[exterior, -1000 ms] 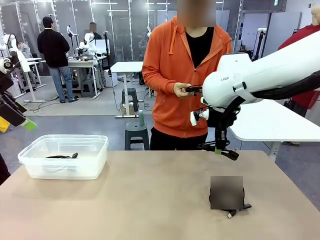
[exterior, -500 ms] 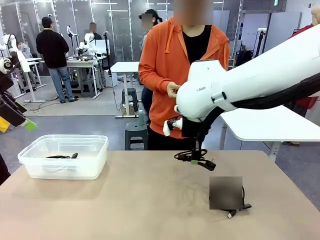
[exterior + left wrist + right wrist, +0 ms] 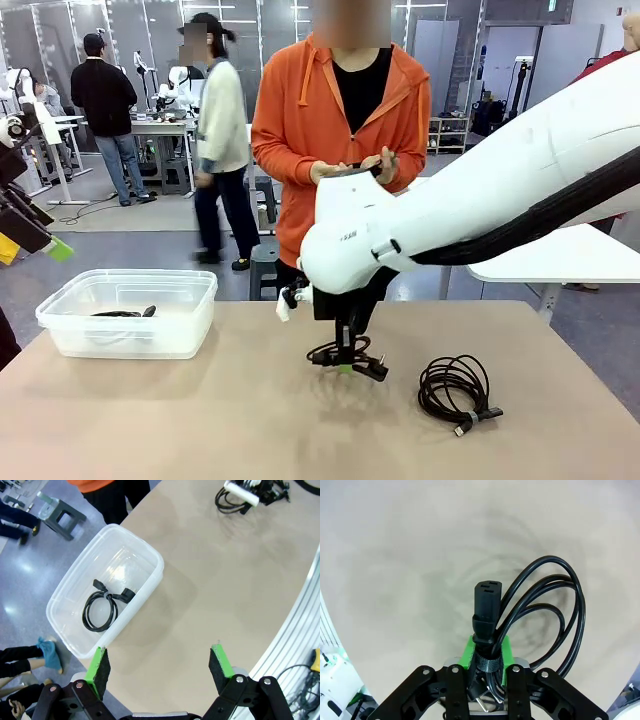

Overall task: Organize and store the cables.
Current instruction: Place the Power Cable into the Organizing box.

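Cable (image 3: 486, 607) | pinched in right gripper (image 3: 346, 366) | left gripper (image 3: 159, 652) spread wide

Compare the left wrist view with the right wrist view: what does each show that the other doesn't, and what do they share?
Left wrist view: the open left pincer facing a clear bin that holds one coiled cable. Right wrist view: the right pincer shut on another coil, close enough to make out its tie band and slotted plug end. Shared: the tan table, and that gripped coil, small and far off from the left wrist.
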Motion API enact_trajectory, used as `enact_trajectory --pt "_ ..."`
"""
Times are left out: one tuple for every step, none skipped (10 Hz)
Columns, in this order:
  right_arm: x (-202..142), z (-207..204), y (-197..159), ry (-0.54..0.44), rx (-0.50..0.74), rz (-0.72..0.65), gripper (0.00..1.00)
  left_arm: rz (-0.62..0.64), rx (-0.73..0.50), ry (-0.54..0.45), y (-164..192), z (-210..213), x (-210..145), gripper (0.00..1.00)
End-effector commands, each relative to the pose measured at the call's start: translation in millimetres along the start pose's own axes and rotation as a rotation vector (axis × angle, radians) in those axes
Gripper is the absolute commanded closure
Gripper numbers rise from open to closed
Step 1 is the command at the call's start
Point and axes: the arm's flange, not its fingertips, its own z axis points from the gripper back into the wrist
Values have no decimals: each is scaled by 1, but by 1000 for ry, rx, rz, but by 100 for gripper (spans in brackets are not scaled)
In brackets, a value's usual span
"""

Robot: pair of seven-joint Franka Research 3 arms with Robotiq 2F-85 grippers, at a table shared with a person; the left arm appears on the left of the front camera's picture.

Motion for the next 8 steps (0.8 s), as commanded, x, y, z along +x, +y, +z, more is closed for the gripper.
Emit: enact_trajectory --pt "19 -10 -3 34 -12 -12 100 13 8 2 -1 1 1 0" --pt "26 -18 -1 35 5 -9 100 13 8 2 -1 1 1 0" --pt "29 -22 1 29 12 -7 100 13 8 2 -1 1 1 0" --pt "30 -26 4 29 18 -8 100 13 8 2 -1 1 1 0" --pt "31 -32 5 26 30 -13 100 13 8 2 -1 1 1 0" --pt "31 -38 6 31 40 -17 100 13 8 2 -1 1 1 0" --pt "31 -40 8 19 43 -20 73 13 8 2 -1 1 1 0" --pt "30 -39 9 -1 42 -27 65 13 8 2 -1 1 1 0"
